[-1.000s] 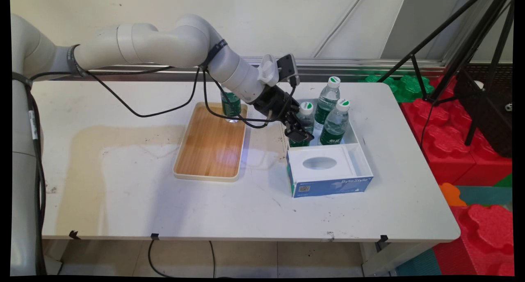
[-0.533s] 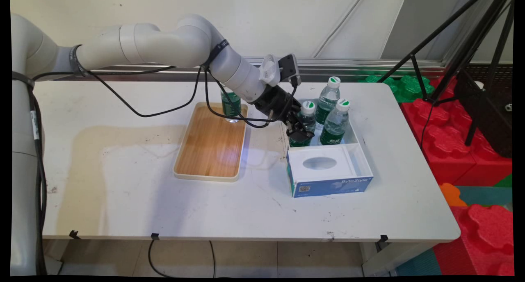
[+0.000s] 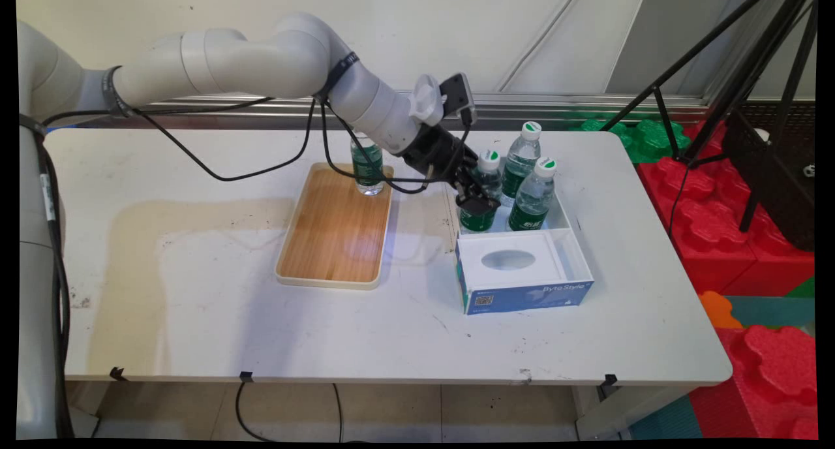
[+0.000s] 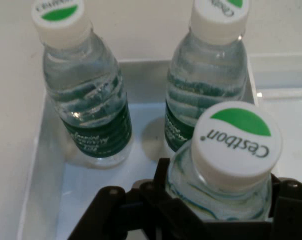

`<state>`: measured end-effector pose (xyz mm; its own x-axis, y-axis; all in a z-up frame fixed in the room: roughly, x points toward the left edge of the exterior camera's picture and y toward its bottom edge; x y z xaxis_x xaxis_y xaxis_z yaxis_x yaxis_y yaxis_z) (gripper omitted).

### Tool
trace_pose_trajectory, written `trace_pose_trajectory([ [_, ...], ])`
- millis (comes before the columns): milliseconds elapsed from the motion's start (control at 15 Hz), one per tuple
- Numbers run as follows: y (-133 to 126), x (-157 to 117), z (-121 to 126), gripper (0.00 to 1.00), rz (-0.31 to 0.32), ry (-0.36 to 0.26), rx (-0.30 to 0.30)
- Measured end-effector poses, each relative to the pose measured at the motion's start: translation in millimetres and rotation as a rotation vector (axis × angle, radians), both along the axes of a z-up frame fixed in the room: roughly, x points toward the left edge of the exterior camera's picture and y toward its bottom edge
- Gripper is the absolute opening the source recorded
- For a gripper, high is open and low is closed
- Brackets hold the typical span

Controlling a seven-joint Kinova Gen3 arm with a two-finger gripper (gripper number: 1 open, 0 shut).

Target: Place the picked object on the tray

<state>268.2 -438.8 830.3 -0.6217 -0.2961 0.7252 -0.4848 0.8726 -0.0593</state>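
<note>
Seemingly mid-lift, the claw (image 4: 218,200) pinches a water bottle (image 4: 226,160) around its middle, bottle apparently raised inside the white box (image 3: 566,222), at the tray's (image 3: 336,227) three o'clock

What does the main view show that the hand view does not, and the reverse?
Only the main view shows the wooden tray with a green-labelled water bottle standing on it, and the blue tissue box. Only the hand view shows the "Cestbon" lettering on the held bottle's white cap. Both show the black gripper shut on one clear bottle, and two more bottles in the white bin.
</note>
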Motion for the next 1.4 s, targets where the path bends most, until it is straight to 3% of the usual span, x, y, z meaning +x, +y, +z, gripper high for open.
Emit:
trace_pose_trajectory([
  [600,17,24,52,0.00,0.010,0.047,-0.049],
  [1067,52,66,99,0.00,0.016,0.078,-0.066],
  [1400,74,94,119,0.00,0.027,0.085,-0.062],
])
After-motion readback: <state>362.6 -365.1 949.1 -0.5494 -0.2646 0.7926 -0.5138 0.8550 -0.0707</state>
